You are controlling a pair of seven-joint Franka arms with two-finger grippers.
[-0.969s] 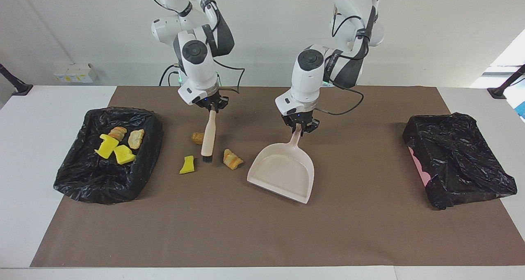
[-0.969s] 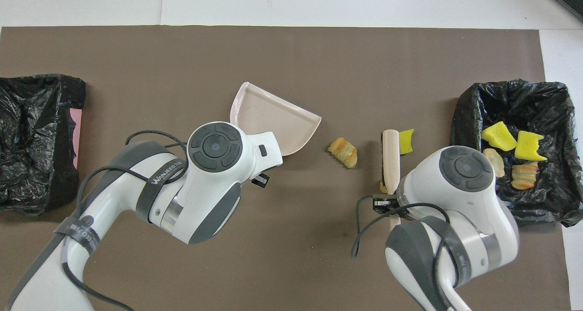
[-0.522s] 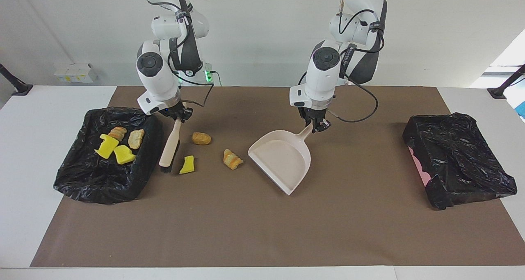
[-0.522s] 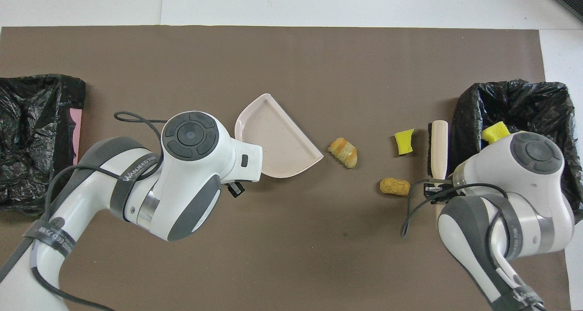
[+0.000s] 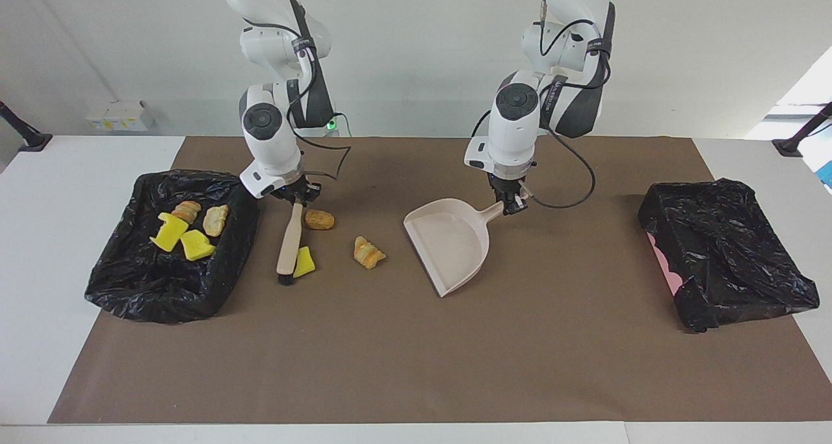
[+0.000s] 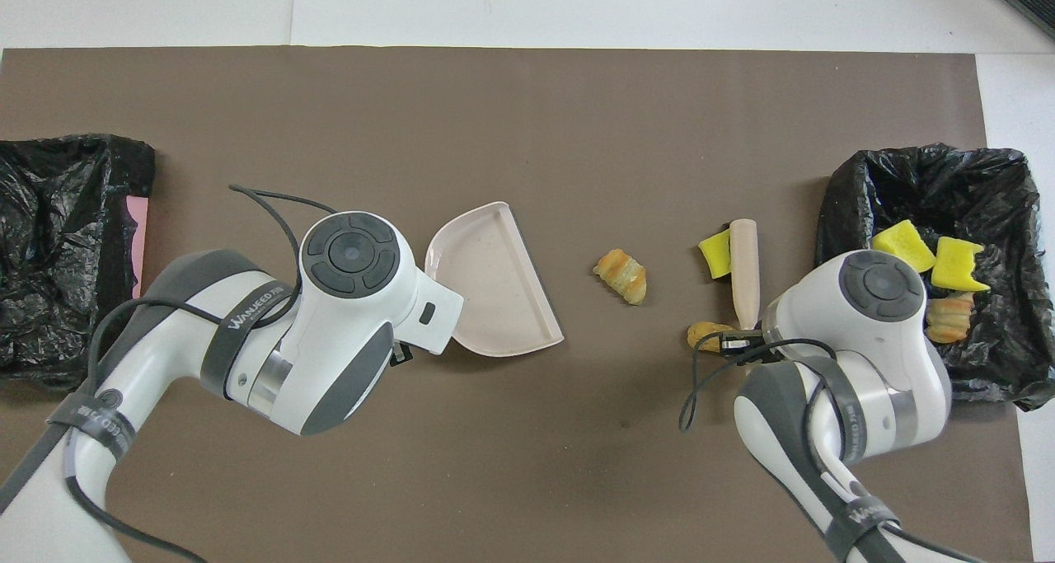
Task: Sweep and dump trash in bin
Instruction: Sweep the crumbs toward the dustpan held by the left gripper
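So here's where we're at: our right claw (image 5: 296,197) is clamped on the handle end of the brush (image 5: 288,242), bristles down on the table (image 5: 416,366), right against a yellow sponge chunk (image 5: 303,262). Our left claw (image 5: 511,205) is pinching the dustpan (image 5: 450,245) by its handle tip, with the pan's open mouth turned toward the trash.

Three bits are loose on the brown mat: that yellow chunk, a tan bread-like lump (image 5: 319,220) beside the brush handle and nearer the robots, and a croissant-ish piece (image 5: 368,252) between the brush and the dustpan. Four more pieces sit in the black-lined bin (image 5: 123,281) at the right arm's end.

Our guess is these all weigh next to nothing and are squishy, so they'll probably tumble or skid rather than slide neatly. We wouldn't pinch them at all; push low with the bristles. The sponge may catch on the mat, and the rounder bread lump could roll off sideways.
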